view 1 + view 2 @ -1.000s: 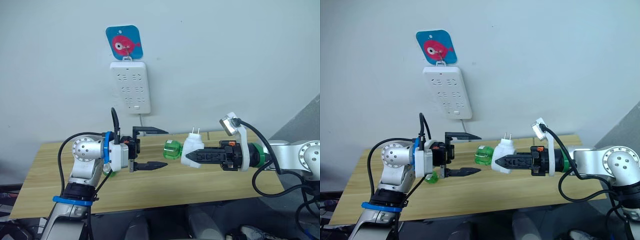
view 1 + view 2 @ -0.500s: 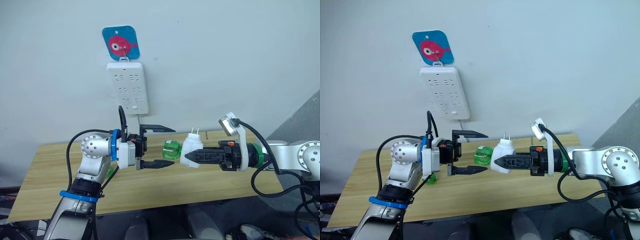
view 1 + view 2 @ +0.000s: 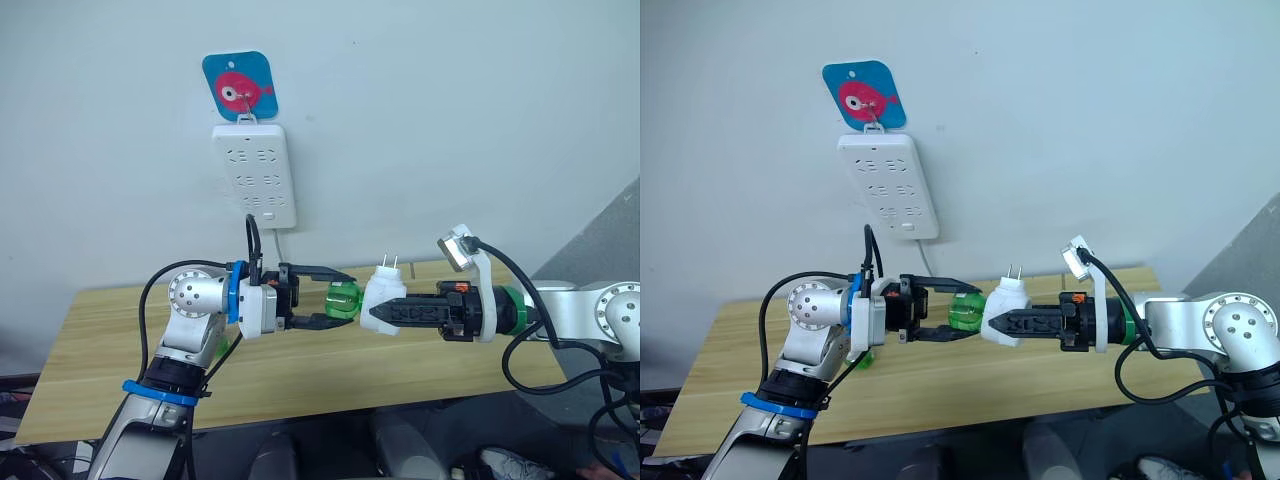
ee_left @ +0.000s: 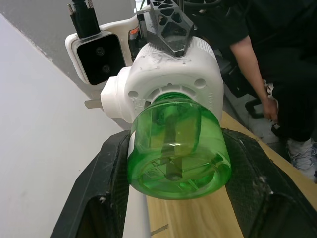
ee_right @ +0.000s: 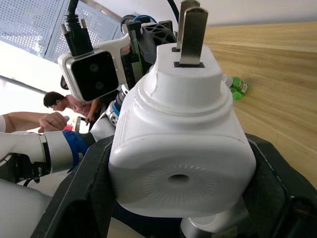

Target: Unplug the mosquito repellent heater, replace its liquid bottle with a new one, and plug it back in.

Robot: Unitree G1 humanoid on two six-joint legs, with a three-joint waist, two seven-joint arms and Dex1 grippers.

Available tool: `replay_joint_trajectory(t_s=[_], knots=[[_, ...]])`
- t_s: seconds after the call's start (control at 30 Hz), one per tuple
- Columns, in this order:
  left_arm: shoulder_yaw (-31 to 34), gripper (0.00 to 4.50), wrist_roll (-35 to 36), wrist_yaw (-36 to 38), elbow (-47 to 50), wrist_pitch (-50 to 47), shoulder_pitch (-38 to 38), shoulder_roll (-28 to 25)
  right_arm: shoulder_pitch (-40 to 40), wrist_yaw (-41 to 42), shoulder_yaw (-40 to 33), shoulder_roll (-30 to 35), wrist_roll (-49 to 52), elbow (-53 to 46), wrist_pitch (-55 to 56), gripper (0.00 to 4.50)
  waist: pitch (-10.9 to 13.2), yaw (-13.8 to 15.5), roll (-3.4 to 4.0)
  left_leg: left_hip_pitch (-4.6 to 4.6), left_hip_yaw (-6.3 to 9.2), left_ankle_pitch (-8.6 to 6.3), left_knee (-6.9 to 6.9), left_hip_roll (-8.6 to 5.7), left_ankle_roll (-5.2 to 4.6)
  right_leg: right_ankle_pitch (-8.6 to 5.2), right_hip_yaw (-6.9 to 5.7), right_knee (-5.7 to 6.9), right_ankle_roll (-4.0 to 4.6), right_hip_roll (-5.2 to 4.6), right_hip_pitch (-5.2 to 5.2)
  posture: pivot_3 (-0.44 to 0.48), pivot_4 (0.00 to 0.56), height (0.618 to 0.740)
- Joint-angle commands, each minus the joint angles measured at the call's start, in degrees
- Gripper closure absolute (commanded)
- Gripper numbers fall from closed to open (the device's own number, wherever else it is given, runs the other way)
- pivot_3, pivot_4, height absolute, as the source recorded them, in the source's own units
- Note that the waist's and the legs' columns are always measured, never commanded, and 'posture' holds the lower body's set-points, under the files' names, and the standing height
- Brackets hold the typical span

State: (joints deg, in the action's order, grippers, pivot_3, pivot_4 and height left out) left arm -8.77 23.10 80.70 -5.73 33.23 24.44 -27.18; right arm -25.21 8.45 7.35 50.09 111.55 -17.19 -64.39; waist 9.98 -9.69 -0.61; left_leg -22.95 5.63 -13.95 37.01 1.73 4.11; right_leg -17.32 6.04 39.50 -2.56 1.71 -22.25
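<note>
The mosquito repellent heater (image 3: 383,303) is a white rounded unit held in the air above the table, prongs up, with my right gripper (image 3: 1000,322) shut on its body. A green translucent liquid bottle (image 4: 176,148) is screwed into its end and points toward my left arm. My left gripper (image 3: 336,299) has its two black fingers (image 4: 111,188) pressed on either side of this bottle. A second small green bottle (image 5: 237,84) lies on the table behind my left arm.
A white multi-socket power strip (image 3: 253,172) hangs on the wall under a blue fish hook (image 3: 238,88), above the wooden table (image 3: 420,365). A person (image 4: 277,74) sits off to the side.
My left gripper has moved right to the heater and narrowed its fingers onto the green bottle. The right arm and heater have stayed in place.
</note>
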Motion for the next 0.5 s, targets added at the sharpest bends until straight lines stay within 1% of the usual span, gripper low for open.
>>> replay_joint_trajectory(t_s=[0.03, 0.13, 0.2, 0.27, 0.33, 0.4, 0.5], knots=[[-0.47, 2.24, 3.90, -0.77, 7.72, -9.09, 0.70, -3.01, -0.83, 0.64, -1.16, 0.31, 1.45, -1.89, 0.09, 1.46, 0.00, -0.02, 0.00, 0.00, 0.00, 0.00, 0.00, 0.00, 0.00, 0.00, 0.00, 0.00, 0.00, 0.00, 0.00, -0.201, 0.123, 0.740], [-0.98, 2.24, 7.98, -2.36, 15.51, -28.29, 0.28, -10.18, -0.70, 1.37, -1.38, 1.27, 1.42, -2.56, -0.46, 1.46, 0.00, -0.13, 0.01, -0.01, 0.06, 0.00, -0.01, 0.03, 0.00, 0.00, -0.04, 0.02, 0.00, 0.03, -0.02, -0.206, 0.127, 0.740], [-1.08, 2.24, 13.90, -6.01, 20.84, -46.42, 2.13, -15.74, -0.55, 2.35, -1.57, 1.91, 0.73, -3.23, -1.10, 1.46, 0.01, -0.32, 0.00, 0.00, 0.06, 0.00, -0.03, 0.03, 0.00, -0.01, -0.03, 0.05, 0.00, 0.03, -0.02, -0.206, 0.127, 0.740], [-1.39, 2.24, 19.13, -7.40, 22.97, -60.06, 5.44, -19.44, -0.63, 3.25, -1.47, 2.20, 0.24, -3.60, -1.35, 1.46, 0.02, -0.22, -0.02, 0.00, 0.12, 0.00, -0.02, 0.03, 0.00, -0.02, -0.08, 0.06, 0.00, 0.03, -0.01, -0.192, 0.130, 0.740], [-1.99, 2.24, 23.33, -7.62, 22.49, -71.80, 9.91, -21.60, -0.92, 4.48, -1.28, 2.25, -1.10, -4.33, -1.90, 1.46, 0.03, 0.02, -0.03, -0.01, 0.18, 0.00, 0.00, 0.01, -0.01, -0.02, -0.16, 0.06, 0.00, 0.03, 0.00, -0.192, 0.130, 0.740], [-1.69, 2.24, 25.54, -8.07, 21.80, -78.01, 12.59, -21.64, -1.16, 5.73, -1.27, 2.21, -2.58, -5.00, -2.43, 1.46, 0.03, -0.04, -0.03, 0.00, 0.18, 0.01, 0.00, 0.00, -0.01, -0.02, -0.17, 0.06, 0.00, 0.04, 0.01, -0.192, 0.130, 0.740], [-0.54, 2.24, 27.54, -8.90, 21.44, -83.62, 14.13, -21.19, -1.20, 6.61, -1.32, 2.06, -3.65, -5.23, -2.40, 1.46, 0.03, -0.07, -0.03, 0.02, 0.14, 0.01, -0.05, 0.01, -0.01, -0.03, -0.16, 0.02, 0.00, 0.04, -0.01, -0.190, 0.130, 0.740]])
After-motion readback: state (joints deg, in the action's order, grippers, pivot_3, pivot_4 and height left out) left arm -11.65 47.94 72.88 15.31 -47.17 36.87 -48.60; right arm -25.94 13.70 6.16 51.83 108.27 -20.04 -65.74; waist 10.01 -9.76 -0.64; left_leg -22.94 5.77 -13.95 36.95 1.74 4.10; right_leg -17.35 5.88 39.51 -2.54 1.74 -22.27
